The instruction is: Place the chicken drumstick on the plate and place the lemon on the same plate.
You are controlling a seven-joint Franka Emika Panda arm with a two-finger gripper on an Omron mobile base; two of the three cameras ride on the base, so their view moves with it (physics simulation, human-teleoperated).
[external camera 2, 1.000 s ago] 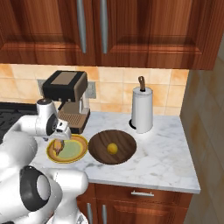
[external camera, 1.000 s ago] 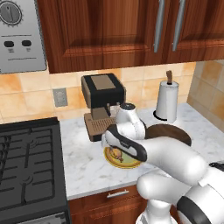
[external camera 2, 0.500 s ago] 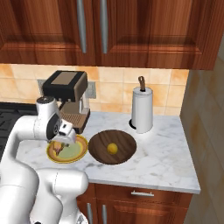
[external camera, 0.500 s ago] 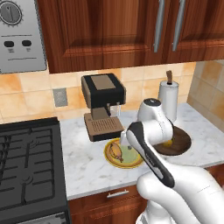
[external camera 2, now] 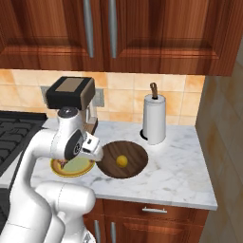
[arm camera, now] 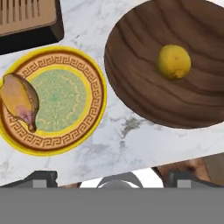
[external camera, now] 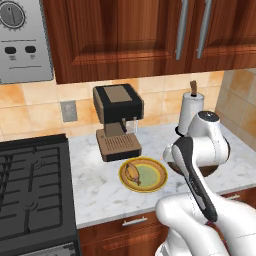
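One marble tabletop [arm camera: 131, 127] carries my dark wooden board [arm camera: 175, 65] and, just beside it, the plate [arm camera: 94, 83]. My hand [external camera 2: 92, 149] hangs above them, empty, fingers apart. The chicken drumstick [arm camera: 19, 100] lies on the plate's rim; the lemon [arm camera: 173, 61] sits on the board.
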